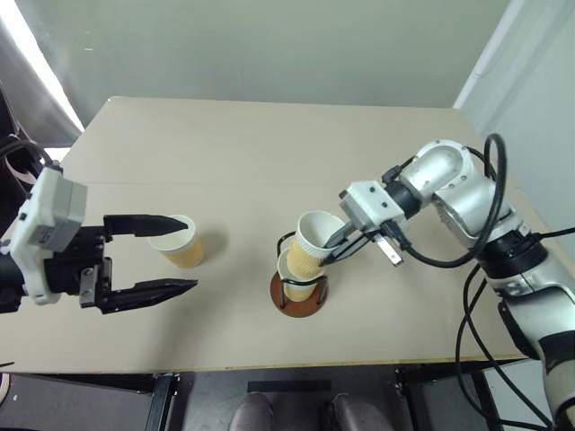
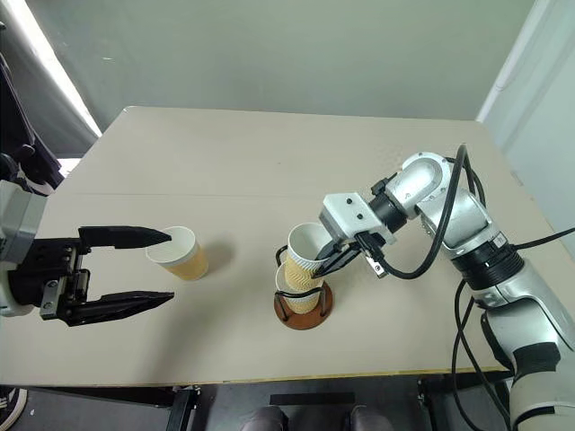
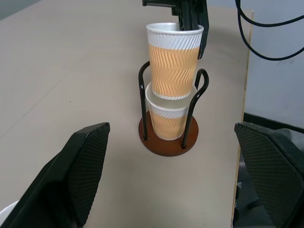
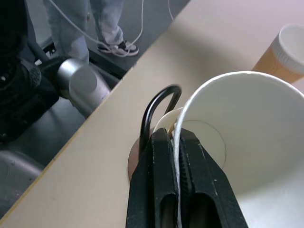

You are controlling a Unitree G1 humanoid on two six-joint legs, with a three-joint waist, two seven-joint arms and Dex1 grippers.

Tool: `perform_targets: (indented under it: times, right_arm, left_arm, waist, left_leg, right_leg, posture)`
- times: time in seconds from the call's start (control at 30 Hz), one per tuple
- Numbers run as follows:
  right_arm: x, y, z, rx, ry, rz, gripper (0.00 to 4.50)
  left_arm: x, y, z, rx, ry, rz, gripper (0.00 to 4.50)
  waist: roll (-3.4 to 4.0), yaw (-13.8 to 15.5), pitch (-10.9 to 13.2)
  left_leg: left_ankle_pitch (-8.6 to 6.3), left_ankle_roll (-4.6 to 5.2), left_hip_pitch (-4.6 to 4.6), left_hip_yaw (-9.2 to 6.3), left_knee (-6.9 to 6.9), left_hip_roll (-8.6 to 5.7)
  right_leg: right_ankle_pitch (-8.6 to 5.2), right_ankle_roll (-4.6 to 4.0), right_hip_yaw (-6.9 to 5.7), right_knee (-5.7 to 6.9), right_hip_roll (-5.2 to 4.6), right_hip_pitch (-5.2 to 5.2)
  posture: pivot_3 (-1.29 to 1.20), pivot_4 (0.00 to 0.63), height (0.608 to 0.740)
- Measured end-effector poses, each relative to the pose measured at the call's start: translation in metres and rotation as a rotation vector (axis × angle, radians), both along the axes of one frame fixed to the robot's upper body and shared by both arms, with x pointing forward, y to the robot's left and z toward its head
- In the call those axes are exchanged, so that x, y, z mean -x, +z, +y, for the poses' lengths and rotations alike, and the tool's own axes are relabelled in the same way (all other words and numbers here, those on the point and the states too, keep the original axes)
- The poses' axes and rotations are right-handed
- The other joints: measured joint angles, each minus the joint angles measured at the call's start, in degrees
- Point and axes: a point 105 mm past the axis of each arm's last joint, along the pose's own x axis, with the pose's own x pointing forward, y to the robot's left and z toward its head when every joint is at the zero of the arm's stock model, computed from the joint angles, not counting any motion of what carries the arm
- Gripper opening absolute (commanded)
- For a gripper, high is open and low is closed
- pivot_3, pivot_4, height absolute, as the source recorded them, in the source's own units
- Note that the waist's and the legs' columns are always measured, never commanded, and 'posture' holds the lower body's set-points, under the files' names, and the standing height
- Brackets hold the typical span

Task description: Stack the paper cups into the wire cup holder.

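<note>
The wire cup holder (image 1: 300,303) stands on its reddish-brown disc near the table's front edge, with one paper cup (image 3: 167,122) seated inside its black loops. A second paper cup (image 1: 314,241) sits tilted in the first one's mouth, sticking up above the loops. My right gripper (image 1: 335,244) is shut on that cup's rim, one finger inside and one outside (image 4: 156,161). A third paper cup (image 1: 178,242) stands upright on the table to the left. My left gripper (image 1: 189,253) hangs open beside it, fingers (image 3: 80,175) spread wide and holding nothing.
The beige table (image 1: 269,153) stretches bare behind the holder and the cups. Black cables (image 1: 476,296) loop off my right arm at the table's right edge. In the right wrist view, a person's legs (image 4: 107,23) stand on the floor past the table edge.
</note>
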Motion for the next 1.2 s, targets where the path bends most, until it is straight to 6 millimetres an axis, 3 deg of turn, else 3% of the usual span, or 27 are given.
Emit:
perform_targets:
  times: [0.4,0.53,0.73,0.87,1.0,1.1,1.2]
  right_arm:
    - [-0.01,-0.005,-0.003,-0.008,-0.06,0.023,4.45]
    - [-0.024,0.014,-0.022,-0.064,-0.164,0.033,4.45]
    - [-0.038,0.071,-0.068,-0.382,-0.358,0.165,4.45]
    - [-0.041,0.079,-0.09,-0.498,-0.453,0.21,4.45]
    - [-0.037,0.06,-0.098,-0.527,-0.505,0.292,4.45]
    - [-0.029,0.08,-0.104,-0.654,-0.486,0.325,4.45]
    - [-0.007,0.108,-0.114,-0.784,-0.407,0.323,4.45]
  left_arm:
    - [-0.007,0.0,0.008,-0.029,0.038,-0.02,4.5]
    - [-0.013,-0.001,0.015,-0.07,0.09,-0.051,4.5]
    - [-0.026,-0.002,0.036,-0.151,0.215,-0.11,4.5]
    - [-0.028,-0.007,0.034,-0.162,0.2,-0.093,4.5]
    - [-0.039,-0.022,0.047,-0.269,0.221,-0.044,4.5]
    - [-0.054,-0.021,0.061,-0.364,0.278,-0.07,4.5]
    - [-0.067,-0.024,0.077,-0.484,0.34,-0.087,4.5]
  waist:
    - [0.0,0.03,0.0]
    - [0.0,0.15,0.0]
    - [0.0,0.48,0.0]
    - [0.0,0.61,0.0]
    - [0.05,0.61,0.03]
    - [0.07,0.61,0.04]
    - [0.04,0.66,0.03]
  left_leg:
    - [0.01,-0.1,-0.01,-0.09,0.04,0.02]
    - [0.01,-0.09,-0.03,-0.15,0.02,0.03]
    - [0.17,-0.46,-0.04,-0.16,-0.06,0.02]
    - [0.19,-0.52,0.0,-0.12,-0.08,0.02]
    - [0.2,-0.54,0.0,-0.04,-0.07,0.02]
    - [0.2,-0.54,-0.02,-0.05,-0.04,0.02]
    - [0.2,-0.55,-0.03,-0.08,-0.15,0.0]
  right_leg:
    - [0.0,-0.01,0.0,-0.01,0.01,0.0]
    - [0.0,-0.01,0.0,-0.02,0.01,-0.02]
    - [0.0,-0.01,0.0,-0.08,0.0,-0.04]
    - [0.0,-0.02,0.0,-0.07,0.01,-0.02]
    - [0.0,-0.02,0.01,0.0,0.01,-0.08]
    - [0.02,-0.06,0.0,0.01,0.02,-0.12]
    - [0.02,-0.06,0.0,-0.13,0.02,-0.1]
  posture:
    - [0.0,0.15,0.74]
    - [0.0,0.15,0.74]
    - [0.0,0.15,0.74]
    - [0.0,0.15,0.74]
    - [0.0,0.15,0.74]
    - [0.0,0.15,0.74]
    - [0.0,0.15,0.74]
